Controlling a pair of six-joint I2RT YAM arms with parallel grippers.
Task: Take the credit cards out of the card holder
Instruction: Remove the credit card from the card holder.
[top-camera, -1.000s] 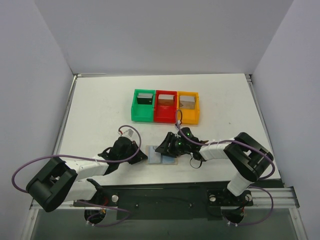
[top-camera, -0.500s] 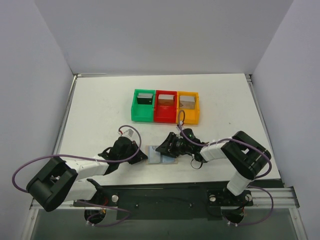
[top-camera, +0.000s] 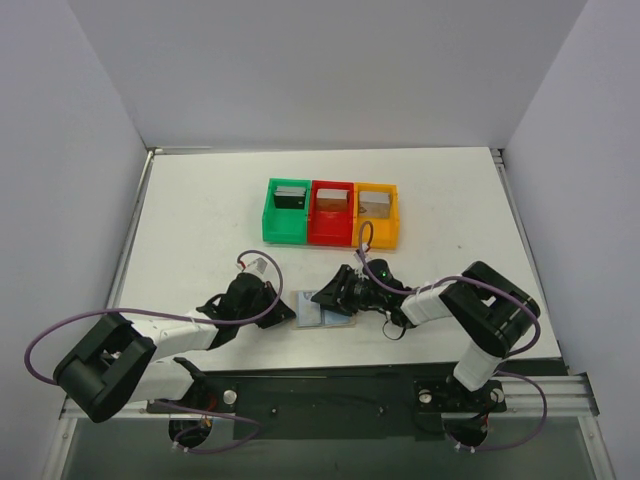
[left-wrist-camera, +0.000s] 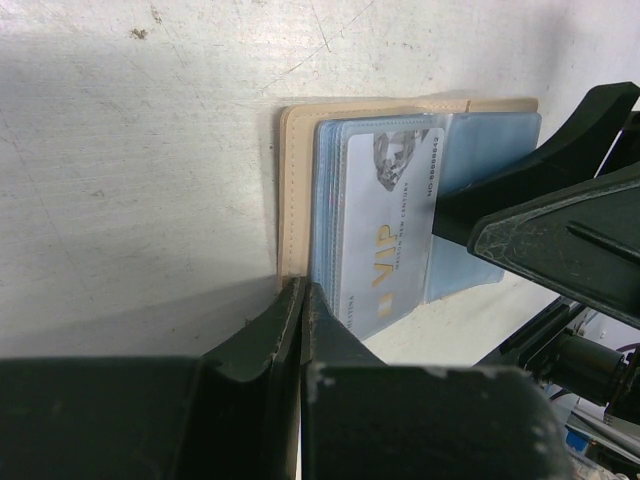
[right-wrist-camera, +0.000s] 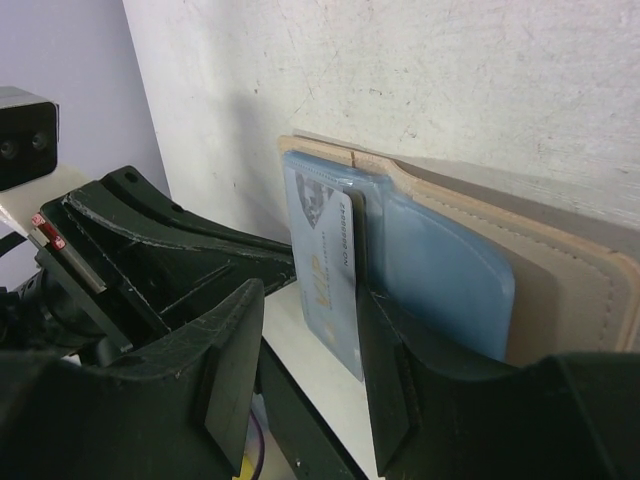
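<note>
A tan card holder (left-wrist-camera: 296, 190) lies open and flat on the white bench (left-wrist-camera: 150, 150), near its front edge, between the two arms. Its two inner panels are bluish clear pockets with a stitched tan border. One pale grey card (left-wrist-camera: 385, 230), printed with "VIP" and a dark emblem, sits in the left pocket, its free edge toward the middle fold.

The left fingers (left-wrist-camera: 270, 335) are pressed together, and their tips rest at the near corner of the card holder, apparently pinning it down. The right fingers (right-wrist-camera: 232, 370) stand apart on either side of the card. A gap shows beside one of them, so the card does not look pinched yet.

To do this step well, the right fingers should probably close on the free end of the card. They should then pull straight along the pocket, not upward, while the left fingers keep the holder from sliding.

Well beyond the holder, a row of green, red and orange bins (top-camera: 330, 238) stands, each with a card inside.
</note>
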